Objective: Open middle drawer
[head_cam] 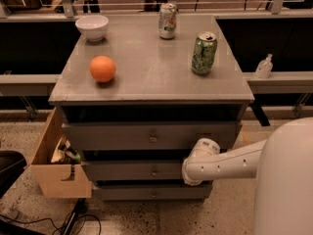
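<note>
The grey cabinet [146,72] has three drawer fronts stacked at its front. The middle drawer [132,171] is the second one, a long flat grey front with a small round metal knob [154,172]. It looks closed or nearly so, with a dark gap above it. My white arm [230,163] reaches in from the right. My gripper [190,173] is at the arm's rounded end, against the right part of the middle drawer front, to the right of the knob. The arm's end hides its tip.
On the cabinet top stand an orange [102,68], a white bowl [92,26] and two cans [167,20] [204,53]. An open cardboard box [56,173] sits on the floor against the cabinet's left side. Cables [73,219] lie below it. A small bottle [264,66] stands on the right ledge.
</note>
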